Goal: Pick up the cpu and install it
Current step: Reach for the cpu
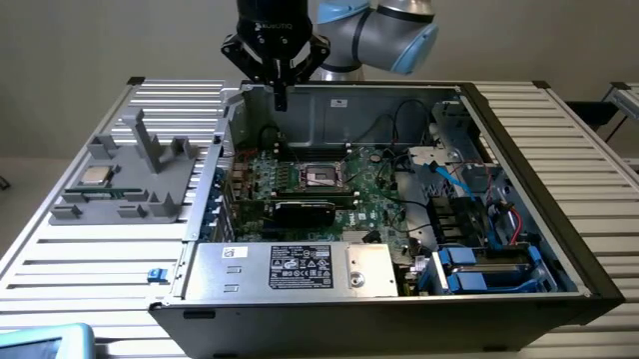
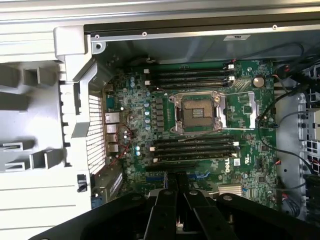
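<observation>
The black robot gripper (image 1: 280,102) hangs up high over the motherboard in the big open grey metal computer case (image 1: 562,224). Its two black fingers (image 2: 163,210) are pressed close together, and nothing is seen between them, so the gripper is closed and carries nothing. The cpu (image 1: 95,176), a small flat square chip with a shiny grey top, is not in the gripper. It lies well apart from it, lower down and off toward the exterior view's left, outside the case. The chip rests flat on a grey plastic holder (image 1: 160,202) with tall posts, and the holder sits on the white slatted table (image 1: 90,262). Below the gripper, inside the case, lies the big green motherboard (image 1: 378,196). The square socket with the silver metal frame (image 1: 322,176) is on that board, below the gripper and a little farther from the camera in the exterior view. In the wrist view, the socket (image 2: 198,113) is open and lies ahead of the fingertips, with long black memory slots (image 2: 192,76) on both sides of it. Much farther from the gripper, at the near end of the case, sits a large silver metal box with a black label (image 1: 289,265). The pale blue and grey robot arm (image 1: 384,30) bends away behind the gripper toward the exterior view's right.
</observation>
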You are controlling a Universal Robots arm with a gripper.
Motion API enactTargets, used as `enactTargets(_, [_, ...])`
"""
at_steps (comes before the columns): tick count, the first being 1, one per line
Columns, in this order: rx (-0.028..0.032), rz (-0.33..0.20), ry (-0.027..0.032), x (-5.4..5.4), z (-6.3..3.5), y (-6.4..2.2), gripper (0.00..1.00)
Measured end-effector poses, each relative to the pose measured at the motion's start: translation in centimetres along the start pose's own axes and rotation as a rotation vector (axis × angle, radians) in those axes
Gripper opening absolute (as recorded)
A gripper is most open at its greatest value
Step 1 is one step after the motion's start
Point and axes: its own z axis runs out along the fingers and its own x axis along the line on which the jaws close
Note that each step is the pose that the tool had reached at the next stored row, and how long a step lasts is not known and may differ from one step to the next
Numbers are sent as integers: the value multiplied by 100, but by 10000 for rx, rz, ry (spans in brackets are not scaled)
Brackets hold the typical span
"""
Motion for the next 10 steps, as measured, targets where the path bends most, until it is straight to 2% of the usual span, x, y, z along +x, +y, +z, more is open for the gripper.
enactTargets(10, [0, 0, 0, 445, -7, 18, 12])
